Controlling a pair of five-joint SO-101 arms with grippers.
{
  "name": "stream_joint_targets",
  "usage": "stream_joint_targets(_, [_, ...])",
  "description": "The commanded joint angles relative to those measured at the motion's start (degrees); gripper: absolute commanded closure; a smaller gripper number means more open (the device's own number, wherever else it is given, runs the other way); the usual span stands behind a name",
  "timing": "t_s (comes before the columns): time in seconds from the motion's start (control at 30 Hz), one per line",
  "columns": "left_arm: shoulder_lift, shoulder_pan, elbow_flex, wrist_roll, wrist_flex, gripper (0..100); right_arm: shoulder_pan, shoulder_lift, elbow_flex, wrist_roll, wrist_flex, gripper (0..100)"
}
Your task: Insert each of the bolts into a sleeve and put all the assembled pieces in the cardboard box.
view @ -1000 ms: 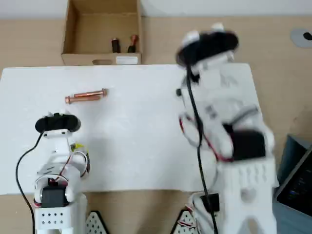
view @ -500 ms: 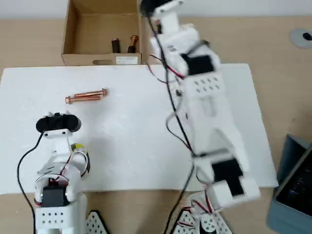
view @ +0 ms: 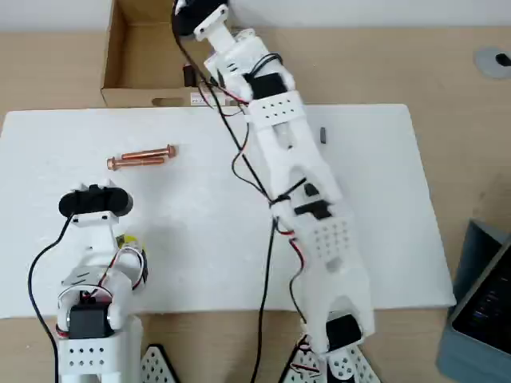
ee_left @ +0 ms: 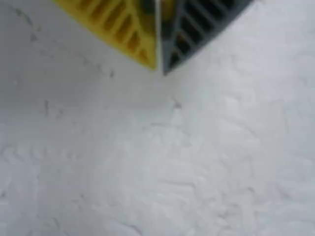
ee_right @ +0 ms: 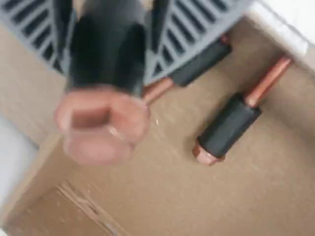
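Colleague: Fingers on the left gripper [ee_left: 160, 59]?

Me: Together, tips meeting just above the white mat [view: 184, 239], toward its left edge as I see it from above.

Colleague: Loose bolts [view: 142, 156]?

Me: Two, side by side near the mat's far left corner, long axes roughly along its far edge.

Colleague: Right gripper [ee_right: 113, 73]?

Me: Over the cardboard box [view: 136, 97], clamped on a sleeved bolt [ee_right: 101, 123]. Its copper head points straight at my wrist camera, the long axis running away between the fingers. Two assembled pieces [ee_right: 226, 125] lie flat on the box floor.
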Motion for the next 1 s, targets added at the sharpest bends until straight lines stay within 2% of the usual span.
stream_joint_targets(0.0, [-0.2, -0.3, -0.4, -0.3, -0.7, 100, -1.7, 5.2, -13.1, 3.0, -1.7, 98.8])
stream_joint_targets(0.2, [-0.2, -0.3, -0.4, -0.2, -0.7, 100, -2.9, 15.1, -23.5, 7.8, -1.6, 98.7])
stream_joint_targets(0.37, [-0.2, -0.3, -0.4, -0.3, -0.7, 100, -3.5, 18.4, -27.3, 8.5, 1.4, 96.3])
stream_joint_targets(0.57, [-0.2, -0.3, -0.4, -0.3, -0.7, 100, -3.3, 18.9, -27.9, 8.3, 3.6, 85.2])
stream_joint_targets(0.97, [-0.2, -0.3, -0.4, -0.3, -0.7, 100, -3.1, 18.5, -28.0, 8.3, 3.7, 85.3])
